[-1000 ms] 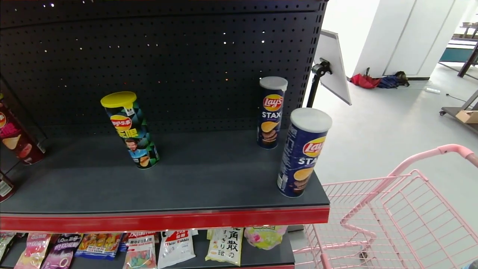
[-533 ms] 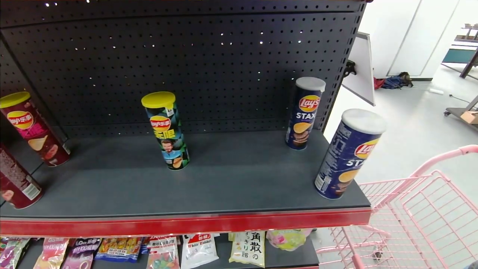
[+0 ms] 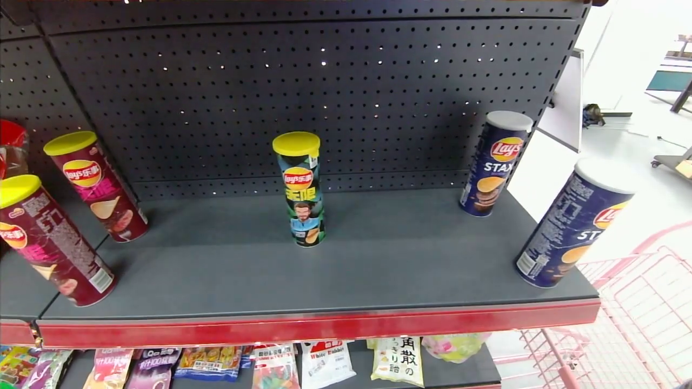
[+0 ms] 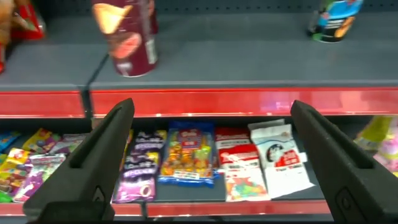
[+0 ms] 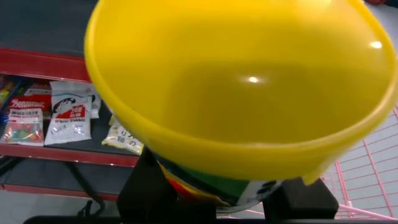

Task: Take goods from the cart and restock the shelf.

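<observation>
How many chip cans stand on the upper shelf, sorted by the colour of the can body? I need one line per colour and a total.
Dark red cans: 2
Green-patterned can: 1
Blue cans: 2
Total: 5
Not counted: the held can, off the shelf, and a red thing cut off at the edge.

The lid [image 5: 249, 81] of the chip can [image 5: 224, 190] gripped by my right fingers [image 5: 148, 194] is smooth, glossy yellow plastic with a bright highlight on it. My left fingers [image 4: 93, 163] look like matt black plastic. The shelf [image 3: 378, 270] deck is matt dark grey, its perforated back panel [image 3: 216, 108] a dull painted metal, and its front strip [image 3: 324, 327] shiny red. The standing cans [image 3: 305, 200] have glossy printed wraps. The snack bags [image 4: 186, 162] are shiny film, and the cart [image 3: 643, 313] is pink coated wire.
</observation>
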Motion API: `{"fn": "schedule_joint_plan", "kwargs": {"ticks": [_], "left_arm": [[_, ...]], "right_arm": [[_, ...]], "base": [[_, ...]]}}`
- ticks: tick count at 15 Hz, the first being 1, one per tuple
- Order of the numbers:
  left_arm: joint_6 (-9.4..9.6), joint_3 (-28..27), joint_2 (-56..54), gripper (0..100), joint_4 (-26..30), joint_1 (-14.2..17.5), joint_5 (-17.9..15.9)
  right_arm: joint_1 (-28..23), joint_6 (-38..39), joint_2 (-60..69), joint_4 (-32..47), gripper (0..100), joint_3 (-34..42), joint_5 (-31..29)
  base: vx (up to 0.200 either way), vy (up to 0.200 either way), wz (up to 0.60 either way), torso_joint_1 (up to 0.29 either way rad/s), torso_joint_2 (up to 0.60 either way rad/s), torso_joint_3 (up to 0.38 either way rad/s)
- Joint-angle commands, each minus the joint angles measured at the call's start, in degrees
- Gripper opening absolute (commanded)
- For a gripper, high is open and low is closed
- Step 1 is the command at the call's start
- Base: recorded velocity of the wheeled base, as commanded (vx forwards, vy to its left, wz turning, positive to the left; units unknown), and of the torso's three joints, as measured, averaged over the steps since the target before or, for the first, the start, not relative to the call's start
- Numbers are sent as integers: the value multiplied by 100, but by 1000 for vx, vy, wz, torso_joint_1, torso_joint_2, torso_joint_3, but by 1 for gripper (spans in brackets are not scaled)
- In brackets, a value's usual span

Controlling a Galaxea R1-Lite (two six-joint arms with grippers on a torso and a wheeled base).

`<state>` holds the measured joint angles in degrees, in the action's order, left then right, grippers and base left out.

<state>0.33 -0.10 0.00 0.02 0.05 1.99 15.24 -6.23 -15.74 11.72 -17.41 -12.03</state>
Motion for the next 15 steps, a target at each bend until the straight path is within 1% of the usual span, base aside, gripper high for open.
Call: {"fn": "schedule_joint_plan", "kwargs": {"ticks": [1, 3, 4, 5, 7, 8, 9, 11, 12, 13, 14, 15], "left_arm": [[2, 1, 9, 100, 6, 4, 3], [2, 1, 9, 100, 6, 4, 3], [2, 1, 9, 100, -2, 4, 3], [2, 1, 9, 100, -2, 4, 3], [2, 1, 9, 100, -2, 4, 3], [-15, 1, 9, 100, -2, 4, 3], [11, 1, 9, 100, -2, 4, 3], [20, 1, 237, 100, 6, -49, -5], [116, 1, 272, 100, -2, -75, -76], [292, 1, 272, 100, -11, -75, -322], [415, -605, 589, 100, 6, -93, -1526], [319, -1555, 1696, 100, 68, -93, -2053]], "right_arm": [[5, -1, 9, -3, 0, 9, -1], [5, 8, 36, -11, 0, 45, 25], [5, 34, 80, -20, 0, 88, 113], [-3, 157, 176, -20, 0, 141, 342], [14, 166, 335, -29, 0, 176, 430], [32, 227, 361, -29, 0, 176, 685], [41, 271, 440, -29, 0, 176, 878], [41, 271, 607, 6, 0, 335, 1027], [85, 254, 686, -29, 0, 502, 1238], [137, 254, 739, -29, 0, 563, 1397], [225, 254, 897, -29, 0, 642, 1713], [225, 254, 906, -11, 0, 704, 1766]], "base": [[0, 200, 0, 7, 2, 2], [0, 200, 0, 0, 7, 2], [0, 200, 0, 7, 2, -2], [0, 200, 0, 2, 7, 2], [0, 0, 0, 0, 0, 0], [0, 0, 0, 0, 0, 0], [0, 0, 0, 0, 0, 0], [0, 0, 0, 0, 0, 0], [0, 0, 0, 0, 0, 0], [0, 0, 0, 0, 0, 0], [0, 0, 0, 0, 0, 0], [0, 0, 0, 0, 0, 0]]}}
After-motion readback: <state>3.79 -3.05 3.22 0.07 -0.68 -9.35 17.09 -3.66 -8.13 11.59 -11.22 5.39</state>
